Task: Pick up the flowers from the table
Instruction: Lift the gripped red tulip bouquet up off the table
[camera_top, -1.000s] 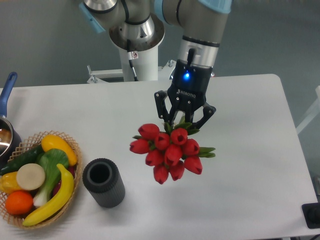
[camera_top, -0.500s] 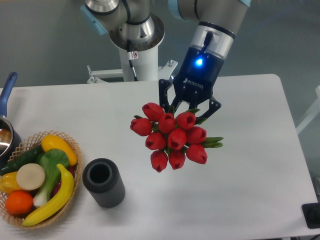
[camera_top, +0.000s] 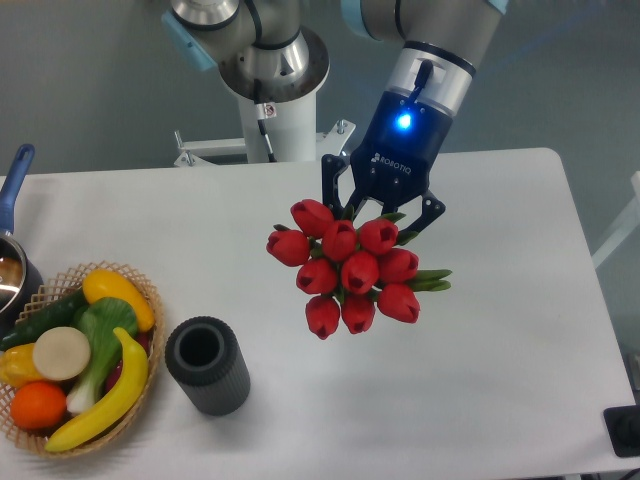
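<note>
So the pincer (camera_top: 383, 212) is closed on the flowers (camera_top: 350, 268), gripping the stem end, with the red heads facing the camera, apparently held up above the white surface (camera_top: 500, 330). I'd guess they're light but floppy, and the petals crush easily, so the bundled stems are the right place to grab. Vase-looking black cylinder (camera_top: 207, 365) and fruit basket (camera_top: 140, 290) sit well off to the side.

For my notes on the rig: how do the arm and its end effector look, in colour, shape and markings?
The arm has round grey-silver segments with light blue joint caps. The end effector is black with two black linked fingers, a white ROBOTIQ word on its body, and a blue light glowing above that. A silver ring joins it to the arm.
</note>
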